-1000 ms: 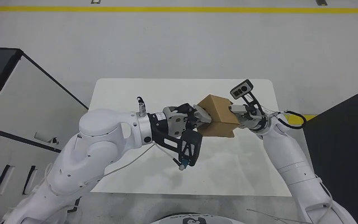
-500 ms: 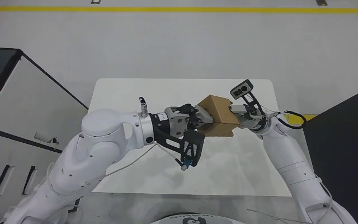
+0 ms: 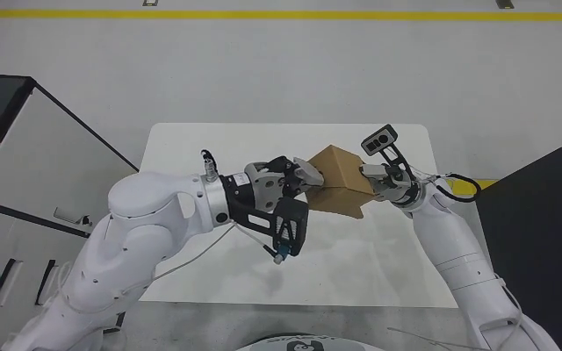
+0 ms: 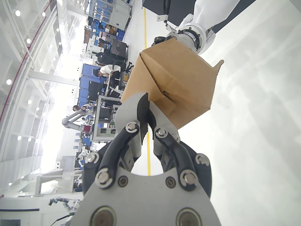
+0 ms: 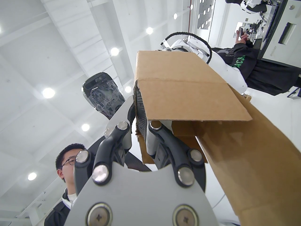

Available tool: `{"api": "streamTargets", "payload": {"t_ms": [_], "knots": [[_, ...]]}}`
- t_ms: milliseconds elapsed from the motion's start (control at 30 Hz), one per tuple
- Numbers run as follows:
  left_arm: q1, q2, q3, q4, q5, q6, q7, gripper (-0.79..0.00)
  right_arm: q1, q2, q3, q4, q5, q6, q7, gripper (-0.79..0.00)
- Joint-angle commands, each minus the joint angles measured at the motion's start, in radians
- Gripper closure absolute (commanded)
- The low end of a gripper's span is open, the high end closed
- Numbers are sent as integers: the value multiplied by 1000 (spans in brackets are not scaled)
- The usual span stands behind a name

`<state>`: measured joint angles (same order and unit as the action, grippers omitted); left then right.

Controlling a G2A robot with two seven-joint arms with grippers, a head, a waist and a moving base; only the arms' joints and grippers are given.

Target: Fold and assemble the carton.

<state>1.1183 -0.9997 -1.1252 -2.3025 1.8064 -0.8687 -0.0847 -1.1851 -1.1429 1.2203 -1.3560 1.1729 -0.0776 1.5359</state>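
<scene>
One white worktop carries the scene, with two arms and one brown carton over it.

The left arm comes in from the worktop's near-left corner and stretches across the middle. Its jaws are drawn together, with only a thin slit between the dark pads. No cardboard can be seen between them. Their tips sit just at the carton's left corner, where two folded panels meet in a seam. Whether they touch it I cannot tell.

The single carton is held up off the worktop, tilted, over the right half and nearer the far edge than the near one. Its closed end faces the left arm. On the opposite side one flap sticks out flat over the open end, and a longer panel slopes down below it.

The right arm enters over the right edge. Its jaws are clamped onto the carton's wall, with the corrugated cut edge pinched between the two fingers, so this arm alone carries the carton.
</scene>
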Motion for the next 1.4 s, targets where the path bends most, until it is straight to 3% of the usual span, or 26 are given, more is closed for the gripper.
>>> {"api": "streamTargets", "payload": {"t_ms": [0,1000,1367], "knots": [[4,1,-3,-3,1,-1,2,0,0,0,0,0,0,0,0,0],[-68,-14,113,36,69,-6,3,0,0,0,0,0,0,0,0,0],[-45,-9,45,18,23,1,-22,0,0,0,0,0,0,0,0,0]]}}
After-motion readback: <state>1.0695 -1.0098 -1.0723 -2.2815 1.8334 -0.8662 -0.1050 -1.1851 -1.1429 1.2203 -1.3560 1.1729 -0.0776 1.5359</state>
